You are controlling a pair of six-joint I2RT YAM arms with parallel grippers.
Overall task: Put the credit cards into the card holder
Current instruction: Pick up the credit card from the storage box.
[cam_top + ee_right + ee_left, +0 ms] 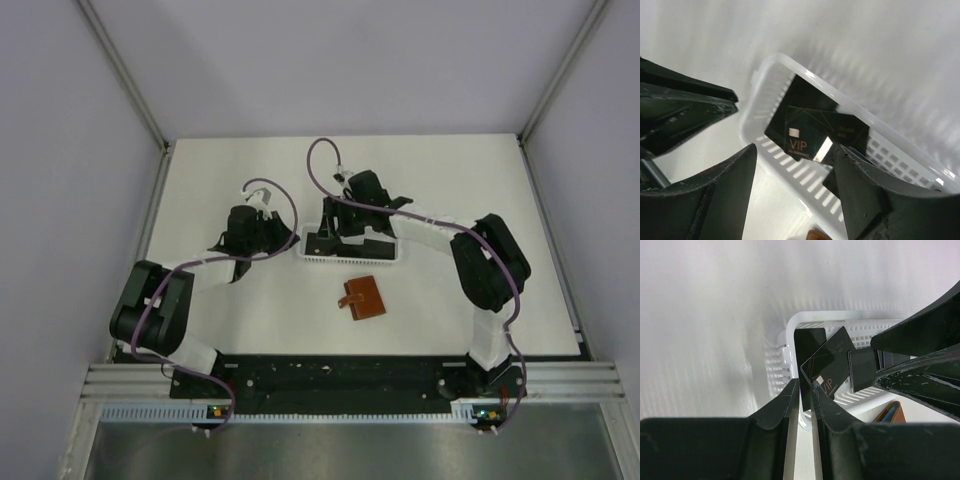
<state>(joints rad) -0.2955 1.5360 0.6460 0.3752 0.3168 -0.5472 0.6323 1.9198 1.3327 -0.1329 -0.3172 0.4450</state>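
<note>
My right gripper [795, 150] gapes above the white basket [775, 65]; my left gripper [805, 385] is nearly pinched, empty. The credit cards [815, 125] look thin, stiff, slick: take a raised edge.

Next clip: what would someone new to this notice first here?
The white slotted basket in the middle of the table draws the eye, with black credit cards leaning inside it, one marked VIP. The right tool hangs open above those cards. The brown card holder lies on the table just in front of the basket, apart from it.
</note>
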